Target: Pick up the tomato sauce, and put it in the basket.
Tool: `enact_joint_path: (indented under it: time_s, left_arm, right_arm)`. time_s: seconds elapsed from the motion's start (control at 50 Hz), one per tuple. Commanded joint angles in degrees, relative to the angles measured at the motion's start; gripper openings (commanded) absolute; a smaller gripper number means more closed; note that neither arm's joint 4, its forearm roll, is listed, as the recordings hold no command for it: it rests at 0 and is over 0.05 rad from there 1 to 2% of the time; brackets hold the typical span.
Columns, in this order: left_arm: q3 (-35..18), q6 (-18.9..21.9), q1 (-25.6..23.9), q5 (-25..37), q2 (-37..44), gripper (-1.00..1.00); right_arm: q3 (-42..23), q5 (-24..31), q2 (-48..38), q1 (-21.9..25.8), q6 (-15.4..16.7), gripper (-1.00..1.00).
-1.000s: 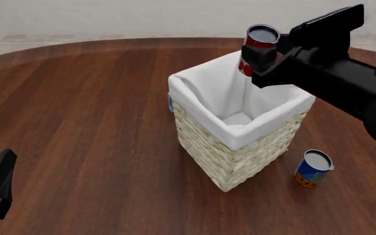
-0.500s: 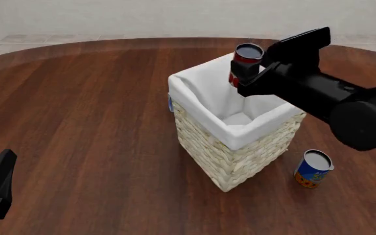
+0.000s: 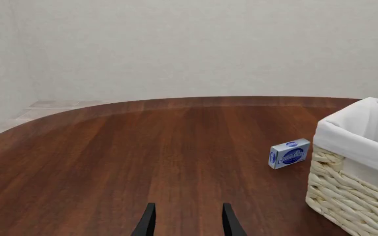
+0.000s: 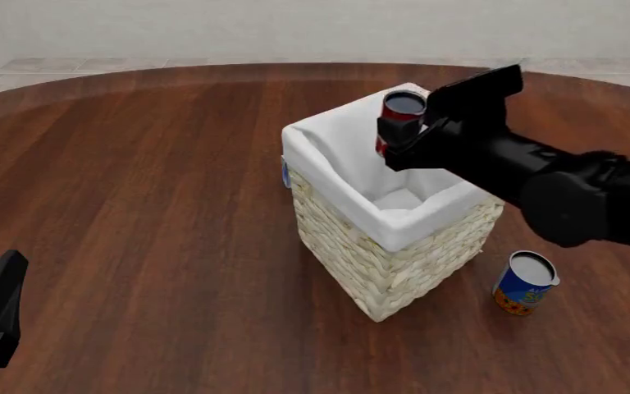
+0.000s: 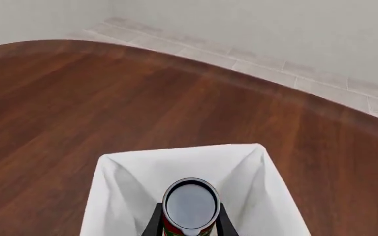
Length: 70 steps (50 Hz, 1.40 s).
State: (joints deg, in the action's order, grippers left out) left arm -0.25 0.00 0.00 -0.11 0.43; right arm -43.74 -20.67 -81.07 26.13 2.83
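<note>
My right gripper was clamped on the tomato sauce, one dark finger pressed to each side of the can in the right wrist view. I had the can upright, its long axis close to vertical with a slight tilt, the grey metal top facing up and the red label below it. It hung in the air over the open mouth of the basket, above the white cloth lining and not touching it; the lower part of the can was hidden by the gripper body in the front view. The right arm ran back from there to the right.

My left gripper sat apart from all this, low at the near left of the table, its two fingers spread with nothing between them.

I counted one basket, two cans — the red one I held and a blue-and-orange can standing on the table just right of the basket — and one small blue-and-white box lying beside the basket's far left side.
</note>
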Motion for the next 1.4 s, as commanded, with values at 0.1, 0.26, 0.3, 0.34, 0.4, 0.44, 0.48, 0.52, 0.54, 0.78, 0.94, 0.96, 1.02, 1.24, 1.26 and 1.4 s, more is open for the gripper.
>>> enact_joint_path:
  time_s: [0.1,0.26,0.3,0.34,0.4,0.44,0.48,0.52,0.54,0.78,0.94,0.96,1.02,1.24,1.26,1.4]
  left_arm:
    - [0.00,-0.01,0.01,0.00,-0.01,1.00]
    - [0.00,-0.01,0.00,0.00,0.01,1.00]
    - [0.00,-0.01,0.00,0.00,0.01,1.00]
    - [0.00,0.01,-0.02,0.00,0.01,1.00]
    - [0.00,-0.02,0.00,0.00,-0.01,1.00]
    - [0.00,-0.02,0.01,0.00,0.00,1.00]
    - [0.00,-0.01,0.01,0.00,-0.01,1.00]
    - [0.00,0.00,0.00,0.00,-0.01,1.00]
    - [0.00,0.00,0.01,0.00,0.00,1.00]
    - [0.00,0.00,-0.01,0.00,0.00,1.00]
    - [0.00,0.01,-0.01,0.00,0.01,1.00]
    - [0.00,0.00,0.00,0.00,0.00,1.00]
    - [0.00,-0.01,0.01,0.00,0.00,1.00]
    - [0.00,-0.01,0.01,0.00,0.01,1.00]
    - [0.00,0.01,0.00,0.00,0.00,1.00]
    - [0.00,0.00,0.00,0.00,0.00,1.00]
  right_arm:
    - [-0.39,-0.55,-2.08,-0.66,-1.13,-1.00]
    - [-0.04,-0.91,-2.58,-0.82,-1.38,-1.00]
    - [-0.02,-0.89,-2.56,-0.81,-1.38,-1.00]
    - [-0.07,-0.77,-2.55,-0.80,-1.30,-1.00]
    - [-0.15,-0.65,-2.49,-0.86,-1.29,-1.00]
    - [-0.28,-0.44,-2.70,-0.75,-1.33,-1.00]
    - [-0.41,-0.30,-2.81,-0.79,-1.19,1.00]
    - [-0.47,-0.22,-2.71,-0.91,-1.15,1.00]
    - [-0.59,-0.16,-2.82,-0.89,-1.26,1.00]
    - [-0.59,0.34,-2.18,-0.82,-1.05,1.00]
    - [-0.50,2.38,1.34,-0.84,0.00,1.00]
    - [-0.44,2.86,2.32,-0.78,0.24,1.00]
    - [-0.28,4.36,5.21,-0.56,0.84,1.00]
    - [0.34,8.57,12.56,0.32,1.78,1.00]
    - [0.38,9.11,13.35,0.32,1.68,1.00]
    - [0.91,11.76,17.88,0.24,2.10,1.00]
